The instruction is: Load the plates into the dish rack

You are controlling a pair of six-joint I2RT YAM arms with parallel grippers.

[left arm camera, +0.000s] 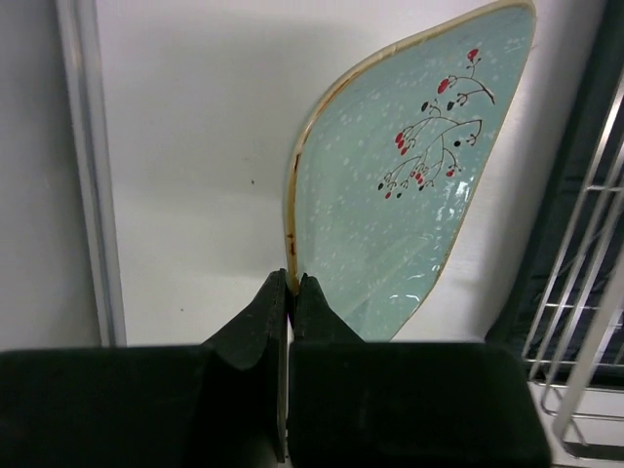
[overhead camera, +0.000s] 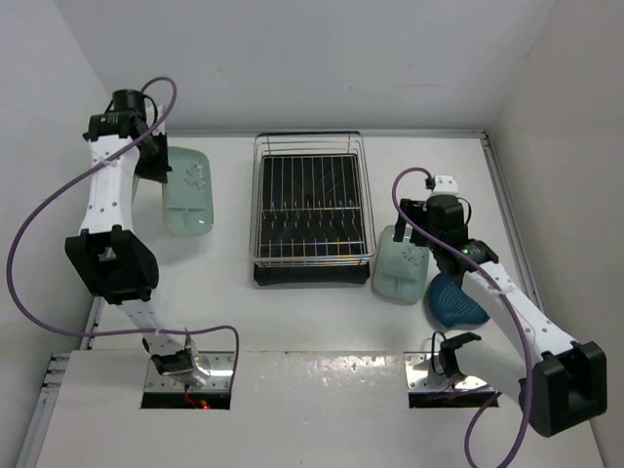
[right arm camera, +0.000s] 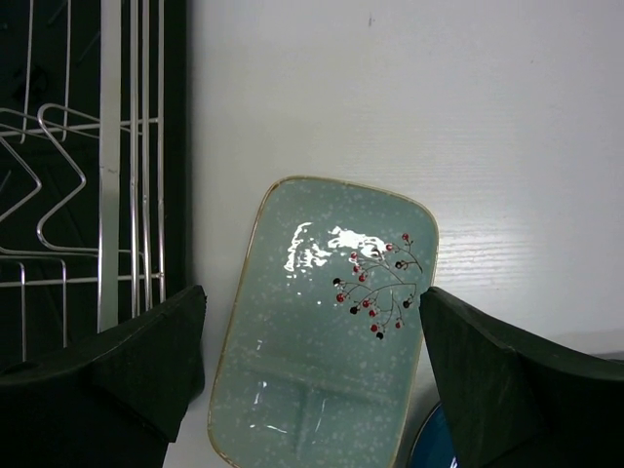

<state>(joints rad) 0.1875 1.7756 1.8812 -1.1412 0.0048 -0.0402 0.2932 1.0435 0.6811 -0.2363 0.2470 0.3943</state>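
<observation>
From above, the dish rack point(overhead camera: 312, 200) holds no plates; the blue plate point(overhead camera: 456, 302) lies on the counter point(overhead camera: 234, 292). Left wrist view: the left fingers point(left arm camera: 249, 331) pinch one mint plate point(left arm camera: 409, 185) by its rim. Right wrist view: the right fingers point(right arm camera: 127, 361) gape empty over the other mint plate point(right arm camera: 331, 331). All three remain to load.

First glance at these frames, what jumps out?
The left gripper pinches the rim of a mint plate, left of the dish rack, which holds no plates. The right gripper hangs open over the second mint plate right of the rack, the blue plate beside it.
</observation>
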